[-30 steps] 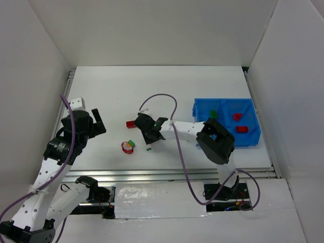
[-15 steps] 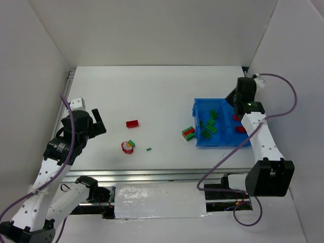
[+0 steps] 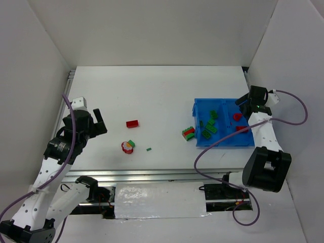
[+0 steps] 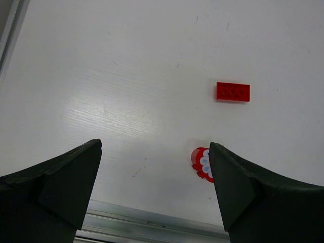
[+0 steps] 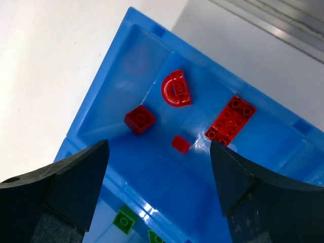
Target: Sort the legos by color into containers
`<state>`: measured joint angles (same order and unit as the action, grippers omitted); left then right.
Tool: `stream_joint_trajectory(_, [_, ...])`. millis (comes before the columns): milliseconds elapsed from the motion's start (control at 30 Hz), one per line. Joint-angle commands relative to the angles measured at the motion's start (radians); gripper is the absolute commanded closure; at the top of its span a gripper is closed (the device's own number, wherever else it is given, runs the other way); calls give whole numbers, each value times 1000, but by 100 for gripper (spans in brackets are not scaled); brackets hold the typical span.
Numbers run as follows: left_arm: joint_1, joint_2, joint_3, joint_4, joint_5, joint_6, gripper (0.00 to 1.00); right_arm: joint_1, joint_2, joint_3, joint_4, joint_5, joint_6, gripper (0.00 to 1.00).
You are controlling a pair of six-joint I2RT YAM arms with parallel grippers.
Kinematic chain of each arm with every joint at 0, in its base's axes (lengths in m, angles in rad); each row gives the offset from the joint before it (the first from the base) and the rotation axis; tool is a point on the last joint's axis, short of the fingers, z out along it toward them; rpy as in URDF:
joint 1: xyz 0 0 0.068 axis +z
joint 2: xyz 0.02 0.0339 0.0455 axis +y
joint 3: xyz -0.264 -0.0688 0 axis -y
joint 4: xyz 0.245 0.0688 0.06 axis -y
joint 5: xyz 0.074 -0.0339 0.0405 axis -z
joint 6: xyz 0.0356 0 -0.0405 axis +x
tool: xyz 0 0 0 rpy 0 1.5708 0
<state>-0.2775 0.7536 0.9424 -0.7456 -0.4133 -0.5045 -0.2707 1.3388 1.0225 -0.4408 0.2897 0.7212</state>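
Gloss is showing on the smooth walls of the blue plastic bin [image 5: 115, 76], which is sitting on the right of the matte white table [image 3: 167, 96]. Red legos are lying in its right compartment: a half-round piece [image 5: 177, 88], a square studded brick [image 5: 140, 120], a tiny tile [image 5: 180, 144] and a long plate [image 5: 231, 119]. Green bricks [image 3: 210, 124] are filling the left compartment. The right gripper [image 5: 158, 152] is hovering over the red side, jaws spread and empty. The left gripper [image 4: 154, 172] is hanging wide apart, holding nothing, to the left of a red brick [image 4: 233, 91] and a round red-white piece [image 4: 202, 163].
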Motion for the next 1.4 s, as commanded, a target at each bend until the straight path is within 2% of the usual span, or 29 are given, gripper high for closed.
stream_joint_trajectory(0, [4, 3, 2, 35, 10, 18, 0, 19, -43, 33, 25, -43, -3, 12])
stream_joint_trajectory(100, [4, 4, 4, 31, 2, 15, 0, 95, -90, 48, 19, -76, -46, 11])
stream_joint_trajectory(167, [4, 6, 7, 23, -25, 8, 0, 264, -153, 34, 74, -95, -109, 13])
stream_joint_trajectory(200, [4, 7, 12, 14, -38, -3, 1, 368, -170, 30, 77, -52, -129, 13])
stream_joint_trajectory(233, [6, 9, 13, 9, -48, -8, 0, 548, -196, 21, 114, -43, -166, 13])
stream_joint_trajectory(300, [8, 12, 16, 2, -77, -23, 1, 706, -194, 19, 90, 33, -190, 13])
stream_joint_trajectory(333, [8, 10, 18, -9, -87, -26, 0, 834, -170, 21, 76, 42, -190, 13])
stream_joint_trajectory(433, [9, 6, 18, -9, -99, -32, 0, 1000, -78, 28, 48, 17, -224, 14])
stream_joint_trajectory(467, [9, 4, 15, -5, -88, -28, 1, 1100, -46, 33, 53, 2, -242, 15])
stream_joint_trajectory(567, [11, 4, 15, 2, -76, -23, 0, 1235, 127, 97, 13, 37, -235, 15])
stream_joint_trajectory(600, [11, 4, 13, 3, -73, -22, 1, 1257, 226, 125, -40, 55, -212, 16])
stream_joint_trajectory(667, [11, 6, 15, -1, -73, -23, 0, 1316, 308, 169, -64, 100, -178, 20])
stream_joint_trajectory(767, [12, -5, 12, 2, -71, -22, 1, 1358, 428, 200, -59, 74, -155, 22])
stream_joint_trajectory(1067, [12, 3, 12, 8, -53, -11, 0, 1380, 506, 211, 11, -3, -181, 25])
stream_joint_trajectory(1300, [12, -5, 9, 15, -42, -6, 0, 1380, 553, 252, 24, 6, -197, 26])
stream_joint_trajectory(1367, [12, 0, 9, 14, -39, -5, 0, 1380, 577, 277, 14, 14, -198, 29])
